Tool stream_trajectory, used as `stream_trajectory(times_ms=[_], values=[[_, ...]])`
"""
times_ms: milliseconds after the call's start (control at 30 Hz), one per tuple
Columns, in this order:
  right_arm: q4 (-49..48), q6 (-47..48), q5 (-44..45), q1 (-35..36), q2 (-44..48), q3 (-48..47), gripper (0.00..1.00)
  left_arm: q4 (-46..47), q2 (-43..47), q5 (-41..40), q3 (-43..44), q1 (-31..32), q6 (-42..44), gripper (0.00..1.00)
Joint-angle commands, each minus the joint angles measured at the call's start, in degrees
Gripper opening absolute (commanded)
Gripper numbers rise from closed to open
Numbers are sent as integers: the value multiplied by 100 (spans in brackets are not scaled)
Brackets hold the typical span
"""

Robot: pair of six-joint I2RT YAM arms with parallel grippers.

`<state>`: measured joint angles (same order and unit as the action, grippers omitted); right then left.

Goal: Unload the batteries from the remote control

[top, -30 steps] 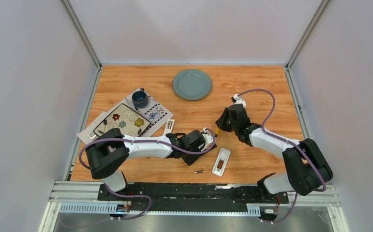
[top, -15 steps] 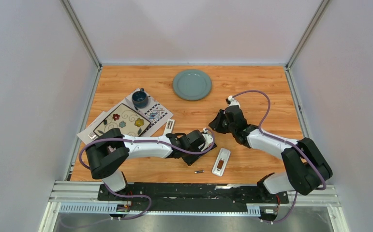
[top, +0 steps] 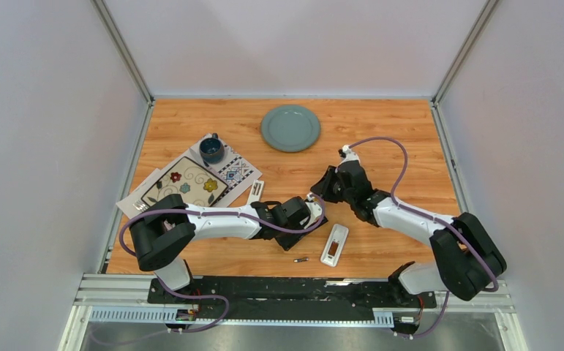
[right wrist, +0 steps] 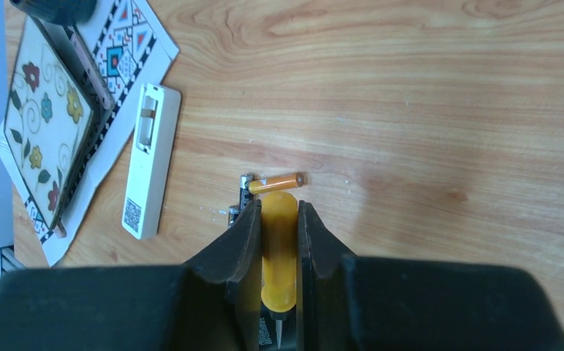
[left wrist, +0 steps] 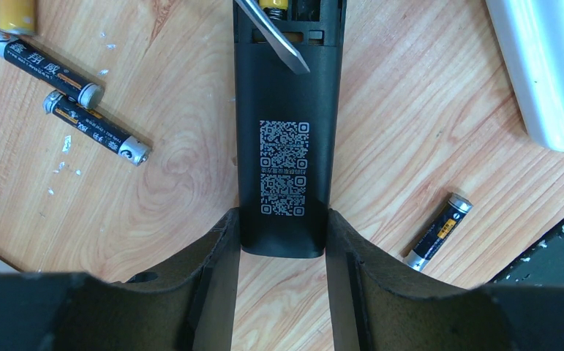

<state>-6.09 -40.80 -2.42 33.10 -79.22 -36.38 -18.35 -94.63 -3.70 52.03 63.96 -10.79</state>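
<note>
Black, oblong matte remote (left wrist: 284,146) sits clamped in the left claw (left wrist: 282,219).

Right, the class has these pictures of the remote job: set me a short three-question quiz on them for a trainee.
1. True or false: the left gripper is shut on the black remote.
2. The right gripper holds: A) nothing B) the yellow-handled screwdriver C) a battery.
3. In the left wrist view, how many dark-labelled batteries lie loose on the table?
Key: 1 true; 2 B; 3 three.
</note>
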Motion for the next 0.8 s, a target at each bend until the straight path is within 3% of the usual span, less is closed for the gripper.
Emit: stream_trajectory(times_ms=[0, 400, 767], values=[[90, 116, 496, -84, 468, -133, 0, -64, -64, 28, -70, -24, -134, 0], [134, 493, 540, -840, 557, -62, 0, -64, -12, 36, -149, -24, -117, 0], [-33, 599, 637, -928, 320, -62, 0, -55, -3, 45, -158, -33, -117, 0]])
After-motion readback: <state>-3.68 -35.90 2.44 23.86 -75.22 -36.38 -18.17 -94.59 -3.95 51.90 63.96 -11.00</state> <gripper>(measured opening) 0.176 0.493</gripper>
